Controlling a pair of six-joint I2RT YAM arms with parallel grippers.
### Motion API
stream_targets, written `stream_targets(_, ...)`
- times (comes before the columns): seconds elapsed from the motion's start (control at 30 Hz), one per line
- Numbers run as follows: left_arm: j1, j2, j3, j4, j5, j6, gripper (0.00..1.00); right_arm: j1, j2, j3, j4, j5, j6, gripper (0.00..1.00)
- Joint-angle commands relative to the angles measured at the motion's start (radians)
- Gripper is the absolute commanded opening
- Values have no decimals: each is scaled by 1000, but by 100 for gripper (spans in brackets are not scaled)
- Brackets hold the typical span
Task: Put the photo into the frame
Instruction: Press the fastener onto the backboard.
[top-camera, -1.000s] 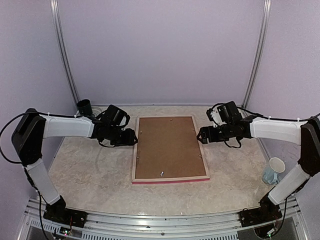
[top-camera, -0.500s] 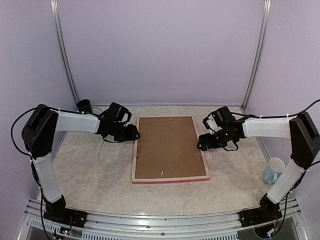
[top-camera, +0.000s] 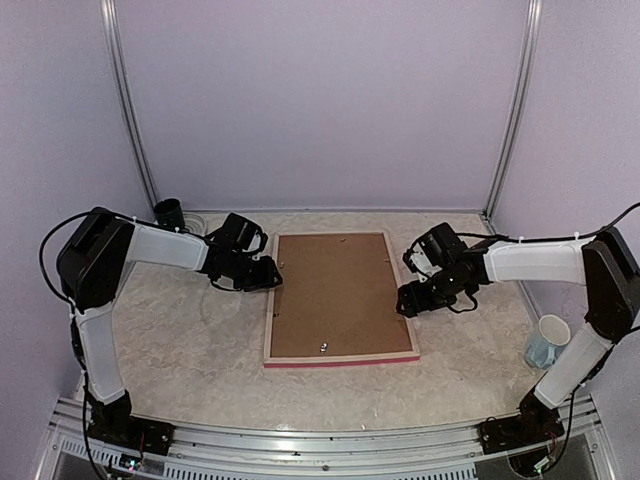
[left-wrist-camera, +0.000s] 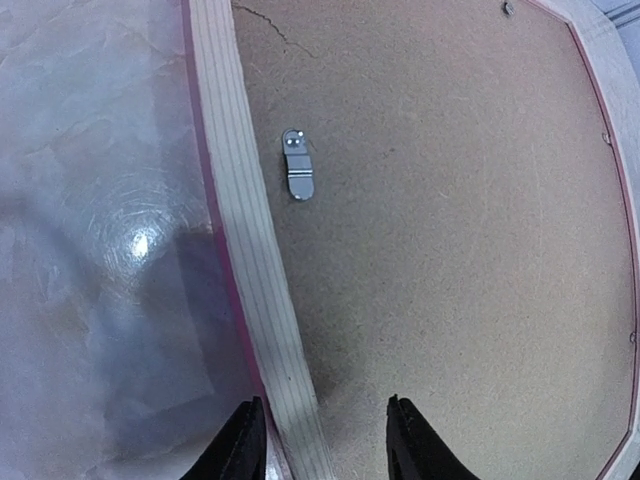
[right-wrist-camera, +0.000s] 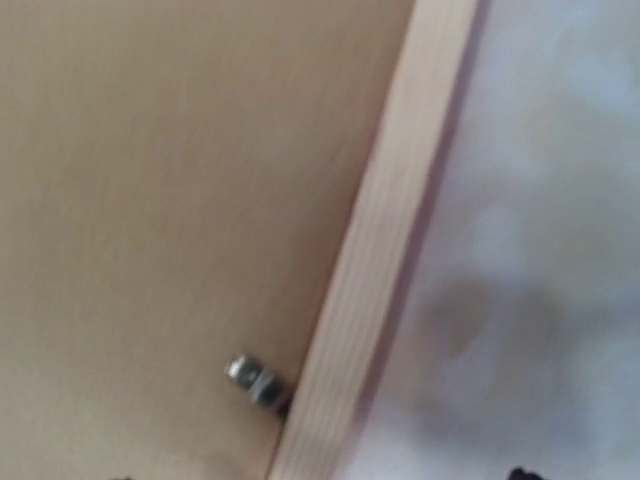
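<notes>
The big pale bench (top-camera: 200, 370) carries everything, and the frame (top-camera: 340, 357) lies flat in the middle of it. The frame is face down, so its pale wood back looks up and only a thin pink line shows along its near edge. A brown backing board (top-camera: 335, 290) fills the inside of the frame. The left arm (top-camera: 165, 245) reaches in to the frame's left side, and the right arm (top-camera: 530, 260) reaches in to the frame's right side. The left gripper (top-camera: 272, 280) sits low at the left wooden side of the frame. Its fingers (left-wrist-camera: 240, 445) are spread apart, one over the bench and one over the board, with the wooden side between them (I cannot tell if they touch it). The right gripper (top-camera: 403, 300) is at the frame's right side. Its tips barely peek in at the bottom of its own camera view, far apart, so it is spread too. A pale mug (top-camera: 545, 342) stands well to the right of the frame. A dark cup (top-camera: 168, 212) stands far off past the frame's left corner. A small metal clip (left-wrist-camera: 298, 172) lies on the board just inside the left side. Another small clip (right-wrist-camera: 255, 378) sits on the board beside the right side.
</notes>
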Motion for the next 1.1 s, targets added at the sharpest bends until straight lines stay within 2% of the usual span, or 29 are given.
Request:
stream_targets(0.0,-6,21,-7,43,10,4,37,45,-16,-55,-23,57,48,81)
stream_targets(0.17,-6,29,-21,53,9,4,25,67,-10,-78,-24,134,101,82)
stream_targets(0.43,-6,39,-34,57,4,11,16,69,-36,-88,-28,206,140,82)
stream_targets(0.53,-6,37,-41,53,-21,10,17,69,-33,-92,-32,211,145,83)
stream_targets(0.63,-6,39,-41,47,-32,11,28,69,-26,-89,-35,211,148,83)
stream_targets(0.77,-6,48,-35,36,-32,9,33,69,-21,-85,-30,207,146,83)
stream_targets(0.9,-10,54,-31,32,-38,7,31,69,-14,-74,-28,204,144,83)
stream_targets(1.07,-15,66,-27,27,-42,13,19,70,-4,-76,-26,214,150,83)
